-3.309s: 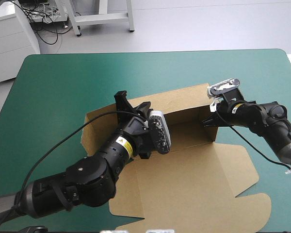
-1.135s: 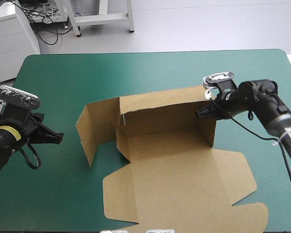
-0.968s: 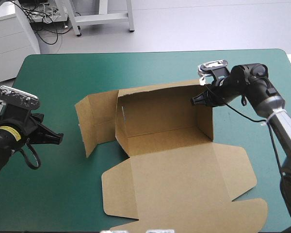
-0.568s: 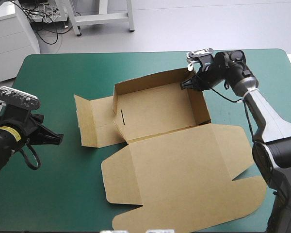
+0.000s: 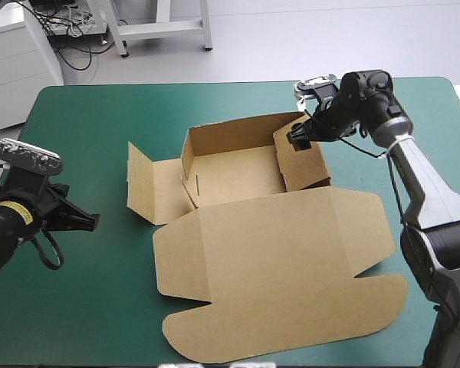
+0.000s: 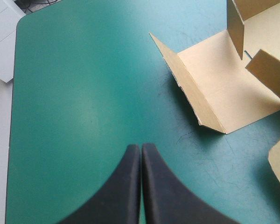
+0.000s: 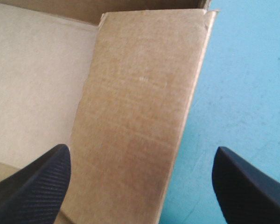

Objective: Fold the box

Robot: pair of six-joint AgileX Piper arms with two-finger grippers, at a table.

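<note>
The brown box (image 5: 238, 172) sits mid-table as a shallow tray with its back wall and right wall raised. Its wide lid (image 5: 276, 268) lies flat toward the table's near edge. A left side flap (image 5: 149, 192) stands half raised, and it also shows ahead of my left gripper (image 6: 196, 88). My right gripper (image 5: 297, 136) is at the box's far right corner, open. The right end flap (image 7: 140, 107) stands between its fingers (image 7: 42, 177), which do not touch it. My left gripper (image 5: 94, 222) hovers over the cover left of the box, shut and empty (image 6: 141, 151).
The teal-green cover (image 5: 92, 130) stretches bare from my left gripper to the box's left flap. The lid's rounded tabs (image 5: 215, 345) reach almost to the table's near edge. The right arm (image 5: 414, 169) runs along the table's right side.
My right gripper has opened and let go of the box's right wall. The box has slid left and away from me, its lid now flatter. The left arm has moved from over the box out to the table's left edge.
</note>
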